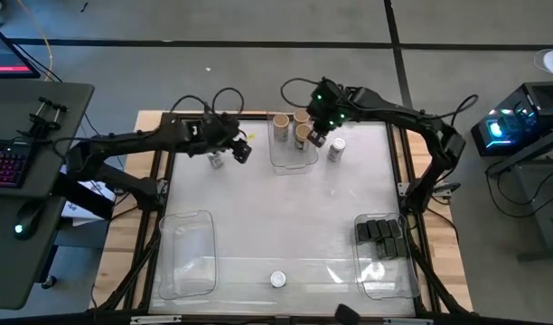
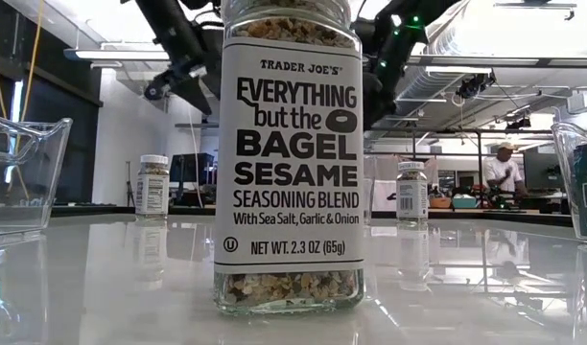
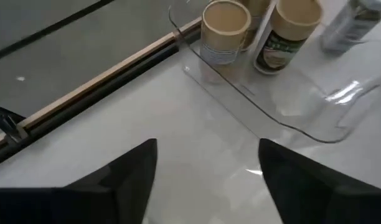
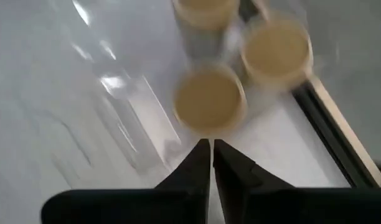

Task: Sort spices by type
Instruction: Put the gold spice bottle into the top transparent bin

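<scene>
Our right pincer [image 4: 211,146] hangs clenched and empty above three tan-lidded jars [image 4: 210,99] grouped in one clear bin [image 1: 293,161]. Our left pincer [image 3: 206,163] hovers released over the tabletop [image 1: 285,217] near a white-lidded jar [image 1: 216,160], probably next.

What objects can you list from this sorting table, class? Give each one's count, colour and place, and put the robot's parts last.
Tan-lidded round spice jars: three, tan lids, grouped in the clear bin at the far middle.
White-lidded glass spice jars: three in view; one right of the far bin, one under the left gripper, one at the near edge middle.
Small black rectangular boxes: a cluster, count unclear, in the near right bin.
Clear plastic bins: three; far middle, near left (nothing seen in it), near right.
White tabletop: one, glossy.
Person: one, far in the room.
Left gripper: open, far left above a white-lidded jar.
Right gripper: shut, holding nothing, above the tan-lidded jars.
</scene>
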Available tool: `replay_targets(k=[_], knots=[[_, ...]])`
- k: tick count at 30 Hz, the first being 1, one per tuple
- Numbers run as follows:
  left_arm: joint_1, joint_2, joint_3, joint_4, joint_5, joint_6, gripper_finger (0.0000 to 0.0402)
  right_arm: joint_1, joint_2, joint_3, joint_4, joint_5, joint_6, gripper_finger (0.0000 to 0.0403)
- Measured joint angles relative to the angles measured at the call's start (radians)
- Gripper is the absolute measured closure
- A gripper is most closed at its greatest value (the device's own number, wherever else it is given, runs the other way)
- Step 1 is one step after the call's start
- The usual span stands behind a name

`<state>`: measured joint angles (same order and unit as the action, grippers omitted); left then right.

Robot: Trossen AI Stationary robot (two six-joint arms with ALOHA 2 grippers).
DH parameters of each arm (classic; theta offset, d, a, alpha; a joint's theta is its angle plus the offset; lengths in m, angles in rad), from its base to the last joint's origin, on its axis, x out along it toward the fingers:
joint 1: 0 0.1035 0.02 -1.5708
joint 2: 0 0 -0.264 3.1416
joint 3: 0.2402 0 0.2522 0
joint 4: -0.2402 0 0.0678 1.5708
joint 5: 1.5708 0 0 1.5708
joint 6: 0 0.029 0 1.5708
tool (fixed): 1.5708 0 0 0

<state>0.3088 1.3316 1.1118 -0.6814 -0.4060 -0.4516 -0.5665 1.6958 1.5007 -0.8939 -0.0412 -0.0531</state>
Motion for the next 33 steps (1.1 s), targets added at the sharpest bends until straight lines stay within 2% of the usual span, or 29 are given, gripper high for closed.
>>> replay_targets(k=[4, 8, 9, 11, 14, 17, 21, 25, 29, 33], knots=[[-0.002, 0.056, -0.021, 0.082, -0.015, -0.007, 0.0220, 0.016, 0.006, 0.022, 0.186, -0.108, 0.062, 0.0397], [-0.001, 0.083, -0.023, 0.131, -0.019, 0.012, 0.0358, 0.028, 0.086, 0.082, 0.262, -0.157, 0.131, 0.0401], [-0.001, 0.080, -0.024, 0.133, -0.021, 0.015, 0.0379, 0.027, 0.118, 0.106, 0.265, -0.171, 0.146, 0.0401], [-0.001, 0.064, -0.024, 0.147, -0.023, 0.032, 0.0385, 0.031, 0.180, 0.167, 0.280, -0.185, 0.168, 0.0401], [0.006, 0.026, -0.024, 0.150, -0.033, 0.070, 0.0392, 0.033, 0.276, 0.285, 0.271, -0.123, 0.184, 0.0402], [0.006, -0.011, -0.024, 0.111, -0.034, 0.087, 0.0399, 0.029, 0.365, 0.403, 0.155, -0.069, 0.178, 0.0402], [-0.005, -0.050, -0.024, 0.061, -0.042, 0.078, 0.0400, 0.009, 0.420, 0.511, 0.058, -0.084, 0.158, 0.0402], [-0.025, -0.063, -0.024, 0.043, -0.075, 0.063, 0.0401, 0.001, 0.467, 0.528, 0.018, -0.086, 0.159, 0.0402], [-0.036, -0.062, -0.024, 0.042, -0.079, 0.061, 0.0401, 0.011, 0.486, 0.529, 0.025, -0.142, 0.158, 0.0402], [-0.042, -0.063, -0.024, 0.041, -0.079, 0.052, 0.0401, 0.026, 0.506, 0.528, 0.035, -0.128, 0.153, 0.0403]])
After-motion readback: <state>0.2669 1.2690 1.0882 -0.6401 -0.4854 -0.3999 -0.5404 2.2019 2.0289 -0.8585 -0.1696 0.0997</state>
